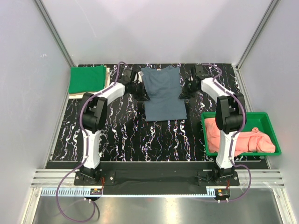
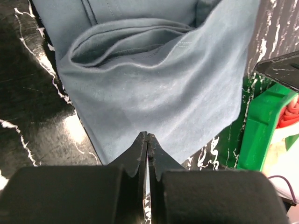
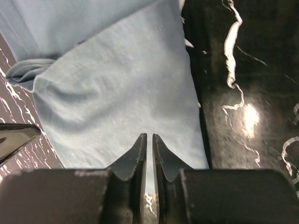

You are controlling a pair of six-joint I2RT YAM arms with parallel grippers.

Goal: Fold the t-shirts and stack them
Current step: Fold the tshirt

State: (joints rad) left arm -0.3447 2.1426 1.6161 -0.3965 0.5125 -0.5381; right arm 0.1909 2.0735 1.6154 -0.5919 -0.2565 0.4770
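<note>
Our left pincer [image 2: 147,142] is shut and empty just above the left side of the blue t-shirt [image 1: 163,93], and our right pincer [image 3: 149,142] is shut and empty just above the right side. We are holding only thin edges, so one could slip free if either arm pulls unevenly, skewing the fold. Both arms are reaching far across the surface [image 1: 131,135], wrists turning inward toward the shirt lying far centre.

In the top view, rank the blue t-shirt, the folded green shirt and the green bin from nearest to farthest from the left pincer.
1. The blue t-shirt, centre, lying just beneath the left pincer.
2. The folded green shirt, far-left corner.
3. The green bin, right side, farthest.
</note>
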